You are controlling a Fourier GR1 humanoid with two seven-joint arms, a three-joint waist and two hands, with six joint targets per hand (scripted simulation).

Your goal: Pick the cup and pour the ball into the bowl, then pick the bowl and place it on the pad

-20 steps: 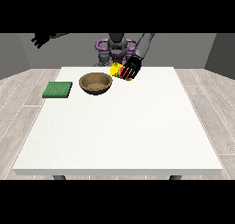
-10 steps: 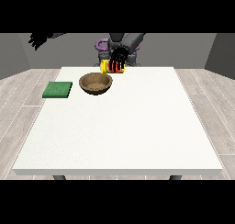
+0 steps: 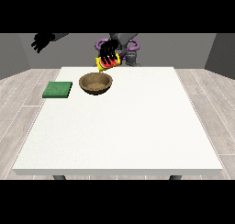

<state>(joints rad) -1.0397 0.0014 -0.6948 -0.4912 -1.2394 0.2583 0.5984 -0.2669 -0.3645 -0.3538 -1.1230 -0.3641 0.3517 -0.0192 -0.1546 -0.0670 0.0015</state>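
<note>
A brown wooden bowl [image 3: 96, 84] stands on the white table [image 3: 119, 126] near its far edge, left of centre. Just above and behind it, the hand at the view's right [image 3: 108, 54] is curled round a yellow and red cup [image 3: 104, 64], which is tipped over the bowl's far rim. The ball is not visible. A green pad [image 3: 58, 90] lies flat on the table to the bowl's left. The hand at the view's left [image 3: 42, 41] hangs raised in the air, well off to the far left, holding nothing.
The robot's torso [image 3: 123, 46] stands behind the table's far edge. Wooden floor surrounds the table on both sides.
The hand holding the cup has moved leftward and a little upward, from the bowl's right side to above its far rim, and the cup has tipped further.
</note>
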